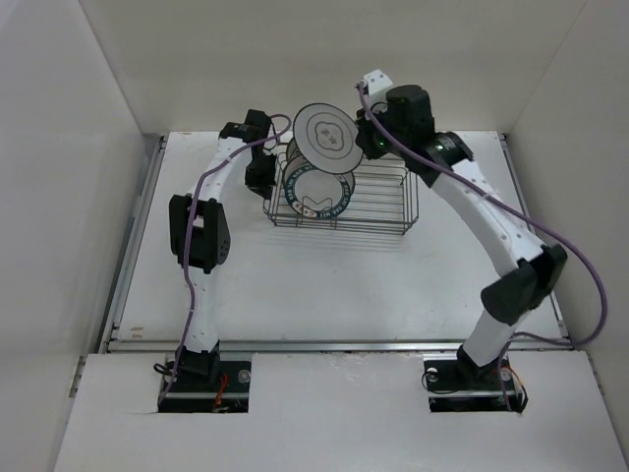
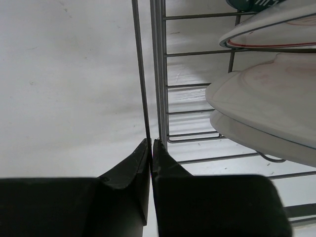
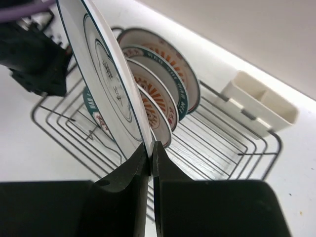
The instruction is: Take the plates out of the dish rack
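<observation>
The dark wire dish rack (image 1: 378, 202) stands at the table's far middle. My right gripper (image 3: 150, 148) is shut on the rim of the line-drawing plate (image 3: 106, 74) and holds it upright above the rack's left end; it also shows in the top view (image 1: 327, 136). Several plates stay in the rack: a teal-ringed plate (image 1: 316, 195) and orange sunburst plates (image 3: 153, 101). My left gripper (image 2: 150, 143) is shut on the rack's thin left rim wire (image 2: 140, 69), by the rack's left end (image 1: 263, 177). Plate undersides (image 2: 266, 103) show to its right.
A white plastic holder with two compartments hangs on the rack's far rim. White walls stand close at the back and on both sides. The right part of the rack holds no plates.
</observation>
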Motion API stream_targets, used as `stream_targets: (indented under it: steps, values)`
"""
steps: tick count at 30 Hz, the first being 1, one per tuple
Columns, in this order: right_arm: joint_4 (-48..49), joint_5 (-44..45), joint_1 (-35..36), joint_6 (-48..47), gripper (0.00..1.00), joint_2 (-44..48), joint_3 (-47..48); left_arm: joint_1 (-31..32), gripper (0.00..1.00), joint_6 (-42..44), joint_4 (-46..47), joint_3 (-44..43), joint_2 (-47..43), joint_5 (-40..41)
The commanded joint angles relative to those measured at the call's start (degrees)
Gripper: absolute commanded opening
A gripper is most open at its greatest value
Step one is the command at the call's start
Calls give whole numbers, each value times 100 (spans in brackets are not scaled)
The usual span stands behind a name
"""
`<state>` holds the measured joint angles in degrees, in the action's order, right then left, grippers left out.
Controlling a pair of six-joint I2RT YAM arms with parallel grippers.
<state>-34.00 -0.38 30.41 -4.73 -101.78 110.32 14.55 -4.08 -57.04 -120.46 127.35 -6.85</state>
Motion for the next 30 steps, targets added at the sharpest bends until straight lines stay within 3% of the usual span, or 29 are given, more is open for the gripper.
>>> stream_targets:
  steps: [1, 8, 13, 17, 23, 30]
  values:
    - [-177, 126, -36, 401, 0, 930, -123, 23, 0, -365, 35, 67, -369, -439]
    - [-617, -1146, -36, 1034, 0, 1924, -1310, -426, 0, -1165, 254, -90, -298, -1352]
    - [-126, -3315, -36, 1825, 0, 2092, -2978, -505, 0, -1446, 455, -425, -79, -1555]
    - [954, -3600, 17, 2476, 0, 2171, -4446, -505, 0, -1815, 676, -364, 27, -2030]
    - [1659, -3600, 17, 2766, 0, 1741, -4835, -505, 0, -2325, 1142, 85, 27, -2294]
    - [2090, -3610, 17, 2767, 0, 836, -4977, -505, 0, -1983, 941, -311, 80, -1847]
